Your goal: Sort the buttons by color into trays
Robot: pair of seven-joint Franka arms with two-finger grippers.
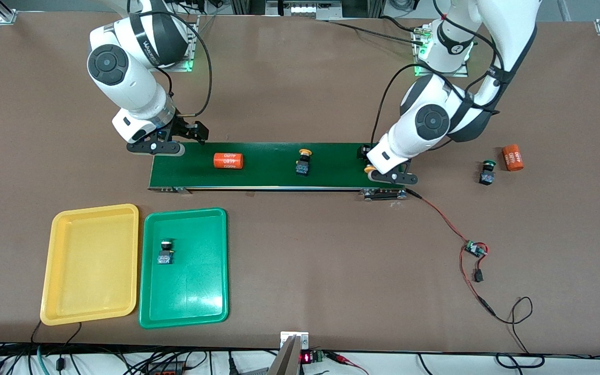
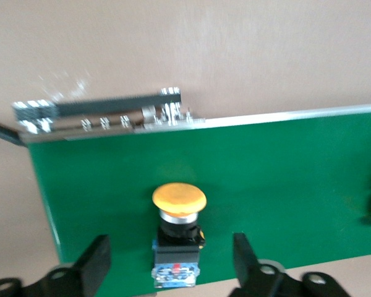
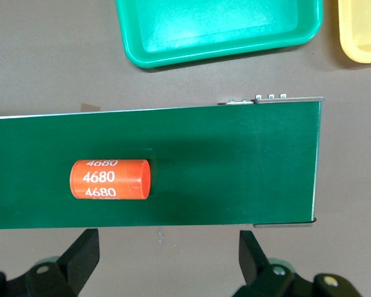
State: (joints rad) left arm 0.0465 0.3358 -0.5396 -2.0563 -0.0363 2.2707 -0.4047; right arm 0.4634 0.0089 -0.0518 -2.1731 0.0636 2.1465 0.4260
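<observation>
My left gripper [image 1: 389,177] sits low over the left arm's end of the dark green conveyor belt [image 1: 274,165], and its fingers [image 2: 96,263] stand spread with a gap on each side of a yellow-capped button [image 2: 179,232] that lies on its side on the belt between them, touched by neither pad. My right gripper [image 1: 155,148] waits over the belt's other end, toward the right arm's end of the table, its jaws wide apart and holding nothing. On the belt near that gripper lies an orange cylinder printed 4680 [image 1: 228,161], on its side. A second yellow-capped button [image 1: 304,162] lies on its side near the middle of the belt, between the cylinder and my left gripper. Off the belt, toward the left arm's end of the table, a green-capped button [image 1: 487,172] lies on its side on the brown table [image 1: 331,250], with another orange cylinder [image 1: 513,157] just beside it. Nearer to the front camera than the belt, toward the right arm's end, the yellow tray [image 1: 60,307] and the green tray [image 1: 196,307] lie side by side, close together. The green tray holds one green-capped button [image 1: 165,252].
</observation>
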